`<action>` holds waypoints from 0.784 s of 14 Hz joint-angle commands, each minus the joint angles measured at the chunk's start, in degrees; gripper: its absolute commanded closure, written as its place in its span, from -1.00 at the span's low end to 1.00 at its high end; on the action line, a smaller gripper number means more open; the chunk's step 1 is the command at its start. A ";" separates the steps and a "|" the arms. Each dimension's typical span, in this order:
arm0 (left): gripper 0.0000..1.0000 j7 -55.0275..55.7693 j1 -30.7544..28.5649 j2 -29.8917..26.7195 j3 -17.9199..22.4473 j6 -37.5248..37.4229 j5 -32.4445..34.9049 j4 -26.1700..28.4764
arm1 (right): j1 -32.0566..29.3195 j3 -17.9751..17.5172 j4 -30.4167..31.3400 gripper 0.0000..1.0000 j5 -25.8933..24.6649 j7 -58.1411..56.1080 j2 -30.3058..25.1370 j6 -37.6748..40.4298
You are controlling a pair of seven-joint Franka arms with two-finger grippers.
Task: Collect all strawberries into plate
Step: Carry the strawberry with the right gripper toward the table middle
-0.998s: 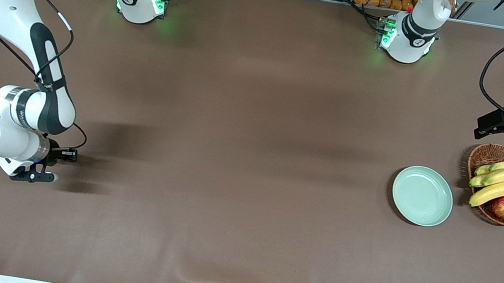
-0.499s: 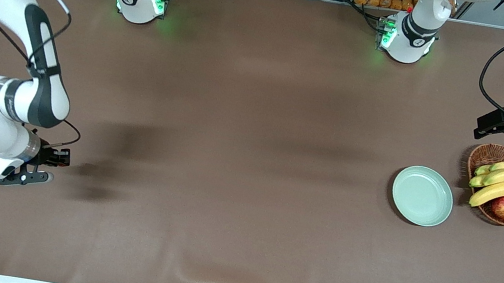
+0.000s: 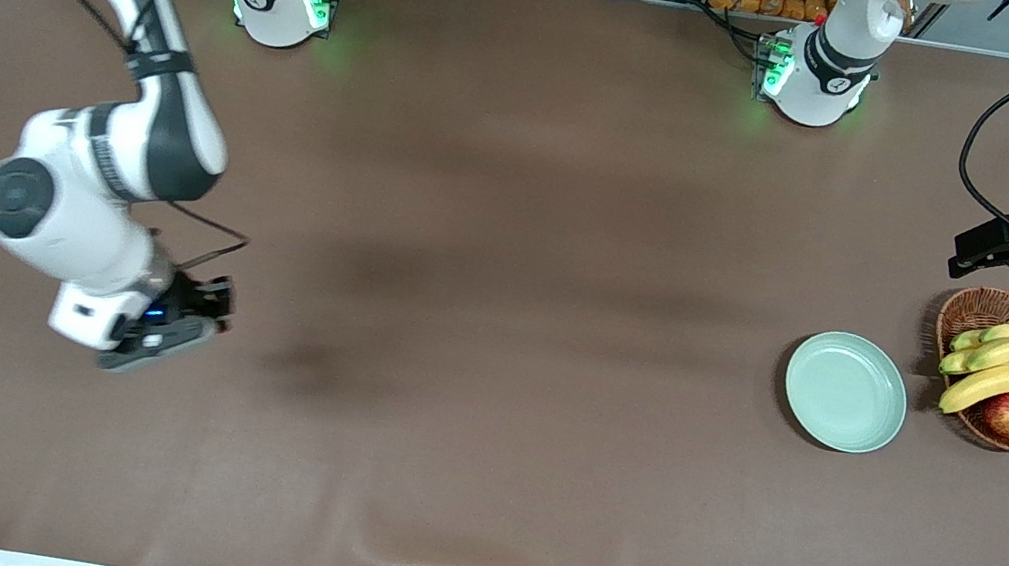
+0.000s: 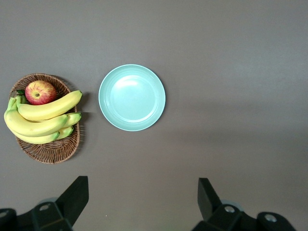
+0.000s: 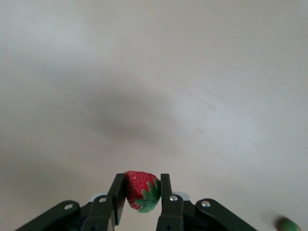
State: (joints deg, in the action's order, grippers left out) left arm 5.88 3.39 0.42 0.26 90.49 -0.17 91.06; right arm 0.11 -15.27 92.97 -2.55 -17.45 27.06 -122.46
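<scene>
Two red strawberries (image 5: 139, 189), green leafy caps

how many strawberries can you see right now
2 for sure: a strawberry pinched in the shut right gripper, over bare table at the right arm's end, and another at the lower right edge of the right wrist view. The plate holds none. Others may be out of view.

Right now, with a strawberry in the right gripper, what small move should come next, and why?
Probably carry it across the table toward the plate. The right gripper is shut on a strawberry and is up over bare table at the right arm's end, while the plate lies empty beside the basket at the left arm's end. The left gripper waits open above the plate.
</scene>
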 commanded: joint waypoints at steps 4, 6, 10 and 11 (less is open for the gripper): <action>-1.00 -1.05 -0.31 0.11 -0.08 -0.67 -0.71 -0.62 | 9.19 -1.95 -5.86 1.00 6.05 -0.83 7.73 -5.92; -1.00 -1.05 -0.31 0.46 -0.08 -0.67 -0.71 -0.62 | 12.44 -1.95 -5.87 1.00 7.12 0.22 10.37 -11.54; -1.00 -1.13 -0.14 0.54 -0.08 -0.58 -0.71 -0.53 | 20.09 -1.60 -5.87 1.00 6.77 7.77 14.94 -22.44; -1.00 -1.05 -0.05 0.81 -0.08 -0.58 -0.71 -0.53 | 22.02 -1.60 -5.87 1.00 6.77 9.52 16.17 -25.34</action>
State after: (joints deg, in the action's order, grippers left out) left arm 5.67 3.36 0.75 0.24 90.49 -0.17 91.14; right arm 18.97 -17.35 89.08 3.65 -10.65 40.54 -144.01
